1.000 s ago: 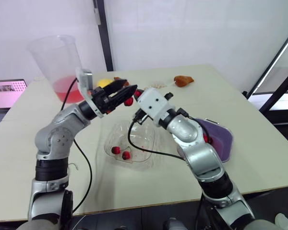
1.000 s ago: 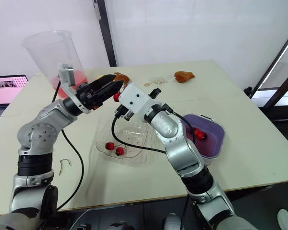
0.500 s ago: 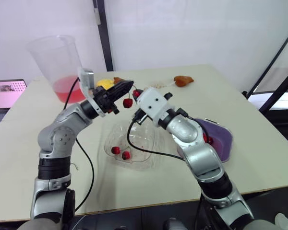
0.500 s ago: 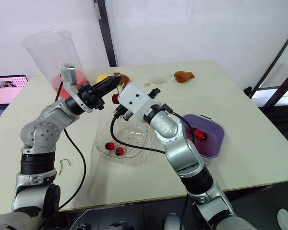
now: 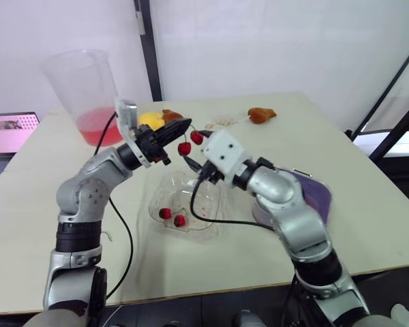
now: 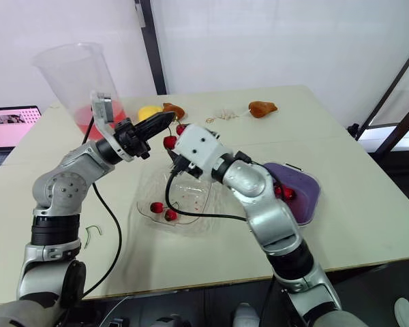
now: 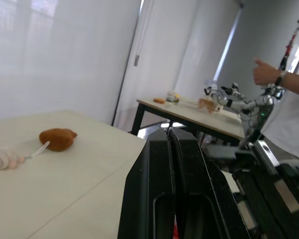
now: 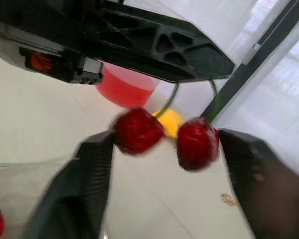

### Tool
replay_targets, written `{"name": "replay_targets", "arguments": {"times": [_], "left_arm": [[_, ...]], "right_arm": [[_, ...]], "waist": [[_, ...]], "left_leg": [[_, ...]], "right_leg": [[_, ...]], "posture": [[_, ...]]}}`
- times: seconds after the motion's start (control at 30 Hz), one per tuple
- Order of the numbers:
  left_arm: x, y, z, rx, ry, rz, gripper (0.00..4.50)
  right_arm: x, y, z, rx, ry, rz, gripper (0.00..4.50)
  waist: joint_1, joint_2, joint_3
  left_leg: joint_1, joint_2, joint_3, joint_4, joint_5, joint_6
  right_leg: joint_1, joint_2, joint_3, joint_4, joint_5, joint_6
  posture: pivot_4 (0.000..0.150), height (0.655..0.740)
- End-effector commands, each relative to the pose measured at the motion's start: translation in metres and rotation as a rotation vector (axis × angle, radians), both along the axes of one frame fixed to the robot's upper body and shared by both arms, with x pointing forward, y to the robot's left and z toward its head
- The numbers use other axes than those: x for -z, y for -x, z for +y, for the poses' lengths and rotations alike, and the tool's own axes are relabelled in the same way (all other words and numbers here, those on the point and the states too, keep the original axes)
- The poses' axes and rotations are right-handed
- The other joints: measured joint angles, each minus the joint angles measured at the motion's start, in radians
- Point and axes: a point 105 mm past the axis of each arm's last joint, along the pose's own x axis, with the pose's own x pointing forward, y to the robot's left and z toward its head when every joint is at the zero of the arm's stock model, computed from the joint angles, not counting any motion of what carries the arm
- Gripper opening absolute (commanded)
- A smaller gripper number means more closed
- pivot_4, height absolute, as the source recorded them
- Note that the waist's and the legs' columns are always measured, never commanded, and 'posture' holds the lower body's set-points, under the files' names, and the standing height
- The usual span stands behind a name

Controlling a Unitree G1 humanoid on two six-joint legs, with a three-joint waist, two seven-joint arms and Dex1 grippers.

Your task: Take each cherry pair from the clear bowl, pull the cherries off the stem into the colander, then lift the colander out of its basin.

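Note:
A cherry pair (image 5: 189, 143) hangs by its green stem from my left gripper (image 5: 184, 125), which is shut on the stem above the clear bowl (image 5: 211, 187). My right gripper (image 8: 167, 142) is open just below, a finger (image 8: 89, 169) on either side of the two red cherries (image 8: 197, 143); the left cherry is close to one finger. Another cherry pair (image 5: 172, 216) lies in the bowl. The purple colander (image 5: 317, 194) sits in its basin at the right and holds some cherries (image 6: 283, 193).
A tall clear cup (image 5: 88, 95) with red liquid stands at the back left. A yellow item (image 5: 148, 119), a small white item (image 5: 221, 121) and a brown item (image 5: 261, 114) lie at the back of the table. A person's hand (image 7: 269, 74) shows far off.
My left gripper has shut on the stem of the cherry pair. My right gripper has opened, let go of the pair, and its arm has shifted right and lower.

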Motion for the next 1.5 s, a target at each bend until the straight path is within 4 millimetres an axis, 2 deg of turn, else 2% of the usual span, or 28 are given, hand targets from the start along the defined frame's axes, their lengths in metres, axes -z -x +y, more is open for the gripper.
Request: {"name": "replay_targets", "arguments": {"times": [0.03,0.13,0.2,0.37,0.5,0.87,1.03,1.07,1.13,1.2,1.5], "left_arm": [[-0.015,0.006,0.005,0.026,-0.032,-0.076,0.0],[-0.01,0.02,0.004,0.152,-0.083,-0.068,0.0],[-0.009,0.028,0.002,0.211,-0.096,-0.06,0.0],[0.003,0.049,-0.004,0.337,-0.127,-0.009,0.0],[0.022,0.067,-0.014,0.421,-0.162,0.043,0.0],[0.034,0.067,-0.017,0.388,-0.14,0.083,0.0],[0.034,0.069,-0.019,0.394,-0.135,0.084,0.0],[0.034,0.069,-0.02,0.396,-0.135,0.084,0.0],[0.034,0.071,-0.021,0.402,-0.134,0.086,0.0],[0.035,0.071,-0.021,0.404,-0.133,0.087,0.0],[0.036,0.071,-0.022,0.406,-0.131,0.09,0.0]], "right_arm": [[-0.01,0.018,-0.02,-0.063,0.0,0.054,3.48],[-0.014,0.044,-0.032,-0.255,-0.147,0.289,3.48],[-0.015,0.053,-0.034,-0.314,-0.187,0.358,3.48],[0.004,0.057,-0.037,-0.287,-0.249,0.473,3.48],[0.022,0.058,-0.033,-0.249,-0.312,0.523,3.48],[0.036,0.072,-0.023,-0.304,-0.345,0.578,3.48],[0.037,0.068,-0.02,-0.303,-0.349,0.588,3.48],[0.037,0.067,-0.02,-0.302,-0.349,0.591,2.93],[0.037,0.066,-0.019,-0.3,-0.35,0.593,2.31],[0.037,0.065,-0.018,-0.297,-0.351,0.59,1.36],[0.035,0.063,-0.019,-0.28,-0.353,0.578,1.36]], "waist": [[0.008,0.0,0.0],[0.013,0.0,0.0],[0.013,0.0,0.0],[0.014,0.0,0.0],[0.015,0.0,0.0],[0.02,0.0,0.0],[0.021,0.0,0.0],[0.021,0.0,0.0],[0.021,0.0,0.0],[0.021,0.0,0.0],[0.022,0.0,0.0]], "left_leg": [[0.0,0.0,0.0,0.0,0.0,0.0],[0.0,0.0,0.0,0.0,0.0,0.0],[0.0,0.0,0.0,0.0,0.0,0.001],[0.0,0.0,0.0,0.001,-0.001,0.001],[0.0,0.0,0.0,0.001,-0.001,0.001],[0.0,0.0,0.0,0.001,-0.001,0.001],[0.0,0.0,0.0,0.002,-0.001,0.001],[0.0,0.0,0.0,0.002,-0.001,0.001],[0.0,0.0,0.0,0.002,-0.001,0.001],[0.0,0.0,0.0,0.002,-0.001,0.001],[0.0,0.0,0.0,0.002,-0.001,0.001]], "right_leg": [[0.0,0.0,0.0,0.0,0.0,0.0],[0.001,0.0,0.0,0.0,0.0,0.0],[0.001,0.0,0.0,0.0,0.0,0.0],[0.001,0.0,0.0,0.0,0.0,0.0],[0.001,0.0,0.0,0.0,0.0,0.0],[0.002,0.0,0.0,0.0,0.0,0.0],[0.002,0.0,0.0,0.0,0.0,0.0],[0.002,0.0,0.0,0.0,0.0,0.0],[0.002,0.0,0.0,0.0,0.0,0.0],[0.002,0.0,0.0,0.0,0.0,0.0],[0.002,0.0,0.0,0.0,0.0,0.0]], "posture": [[0.15,0.74],[0.15,0.74],[0.15,0.74],[0.15,0.74],[0.15,0.74],[0.15,0.74],[0.15,0.74],[0.15,0.74],[0.15,0.74],[0.15,0.74],[0.15,0.74]]}}
